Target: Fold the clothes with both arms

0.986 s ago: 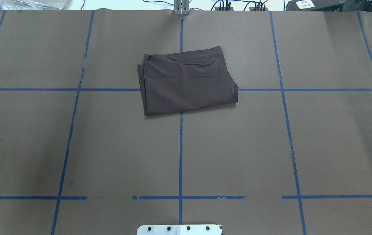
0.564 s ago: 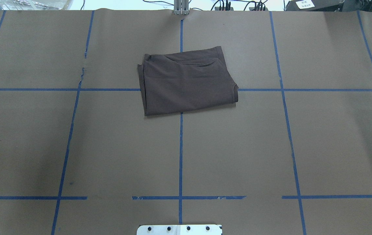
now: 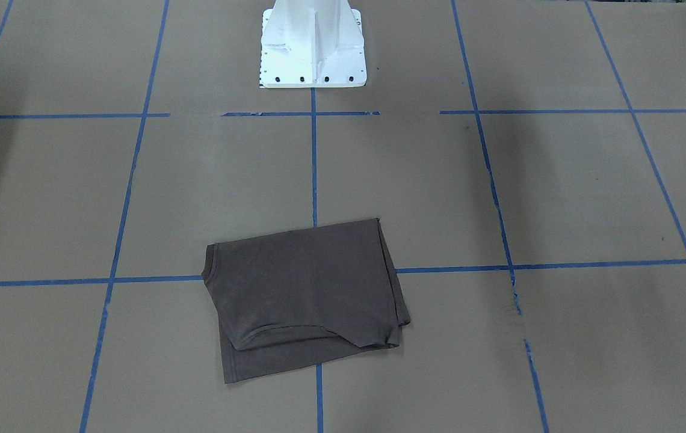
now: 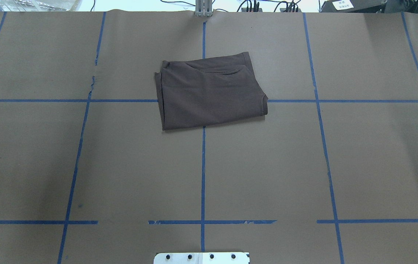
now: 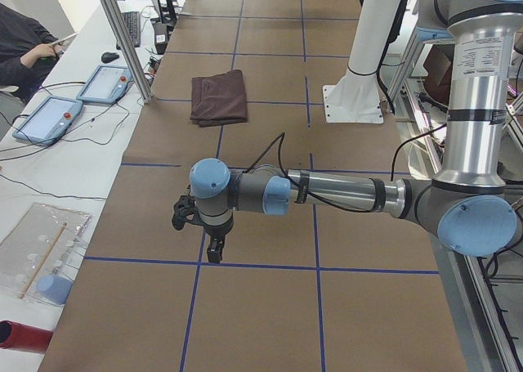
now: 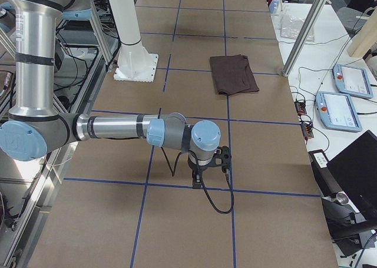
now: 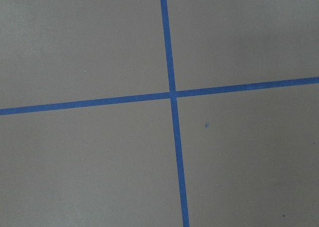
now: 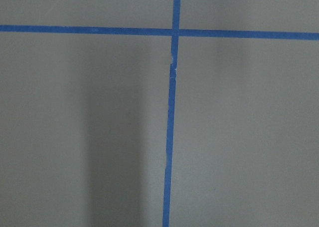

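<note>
T-shirt [image 4: 209,91] unmoved; left tool [image 5: 214,253], right tool [image 6: 197,181] grip state unclear.

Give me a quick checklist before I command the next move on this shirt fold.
1. T-shirt lying folded on the table: ok.
2. Fold layers flush: not ok, the bottom layer pokes out on the side away from the robot.
3. Left arm clear of the shirt: ok.
4. Right arm clear of the shirt: ok.
5. Jaws of either arm open: cannot tell.
</note>
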